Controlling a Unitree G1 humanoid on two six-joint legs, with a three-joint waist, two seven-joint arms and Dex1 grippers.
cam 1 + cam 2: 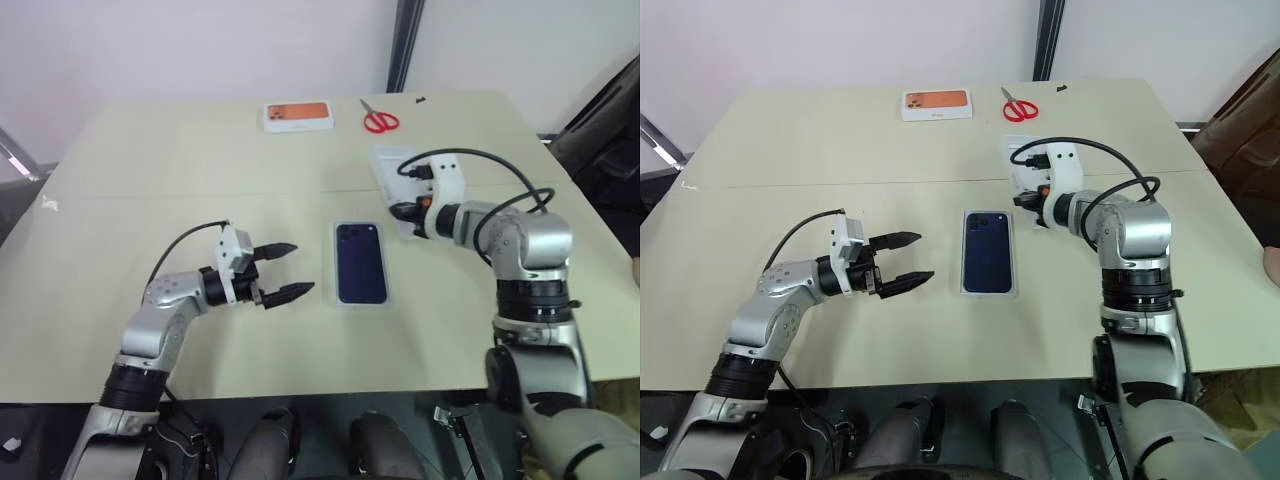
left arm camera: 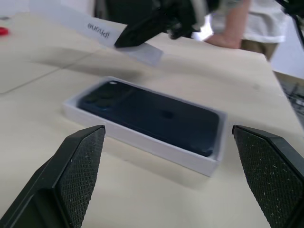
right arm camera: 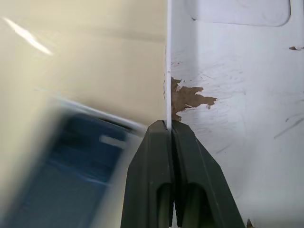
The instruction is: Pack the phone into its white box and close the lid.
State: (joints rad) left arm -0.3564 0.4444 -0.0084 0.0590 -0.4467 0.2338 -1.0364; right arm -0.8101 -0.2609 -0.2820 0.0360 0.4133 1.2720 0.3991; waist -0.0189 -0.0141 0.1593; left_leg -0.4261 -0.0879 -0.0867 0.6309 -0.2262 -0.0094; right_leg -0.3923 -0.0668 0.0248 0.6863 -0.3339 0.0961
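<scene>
Here the right fingers (image 3: 168,137) pinch the lid (image 3: 237,95) wall beside the boxed phone (image 1: 360,262); left fingers (image 1: 285,290) spread wide.

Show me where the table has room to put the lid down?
Bare table lies wide left of the white box holding the phone, behind the open left gripper. It's crowded on the right: right gripper pinching the lid, with scissors and orange-topped box behind.

The phone (image 1: 360,262) lies in the box (image 1: 361,303) mid-desk (image 1: 150,160). The lid (image 1: 392,170) sits just right of it, toward the far edge. Scissors (image 1: 378,119) and another box (image 1: 298,116) lie along the far edge.
</scene>
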